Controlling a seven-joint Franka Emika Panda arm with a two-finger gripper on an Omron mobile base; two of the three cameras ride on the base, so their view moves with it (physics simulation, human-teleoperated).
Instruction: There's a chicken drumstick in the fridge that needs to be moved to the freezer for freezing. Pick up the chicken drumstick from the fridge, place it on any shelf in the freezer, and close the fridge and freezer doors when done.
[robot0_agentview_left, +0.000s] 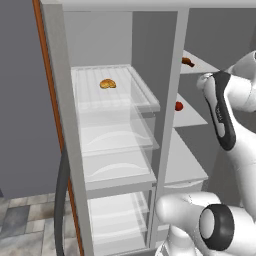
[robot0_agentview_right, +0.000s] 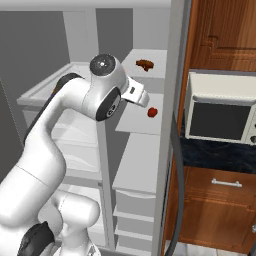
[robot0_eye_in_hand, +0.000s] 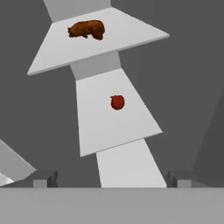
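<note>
The chicken drumstick (robot0_eye_in_hand: 86, 29), a dark reddish-brown lump, lies on the top opaque grey shelf (robot0_eye_in_hand: 131, 30) of the freezer, the narrow compartment; it also shows as the drumstick (robot0_agentview_left: 187, 62) and the drumstick (robot0_agentview_right: 145, 64) in the base views. My gripper (robot0_eye_in_hand: 111, 179) is open and holds nothing. It sits back from the shelves, higher than the drumstick and facing down toward the shelves. The fridge (robot0_agentview_left: 115, 105), with clear glass shelves, stands beside the freezer (robot0_agentview_right: 142, 150). Both doors are swung open: the fridge door (robot0_agentview_left: 20, 100) on the left, the freezer door's edge (robot0_agentview_right: 175, 100) on the right.
A small red round fruit (robot0_eye_in_hand: 117, 102) rests on the freezer shelf below the drumstick. A golden bun (robot0_agentview_left: 107, 83) lies on the fridge's top glass shelf. To the right of the freezer door are a microwave (robot0_agentview_right: 220, 115) and wooden cabinets (robot0_agentview_right: 225, 35).
</note>
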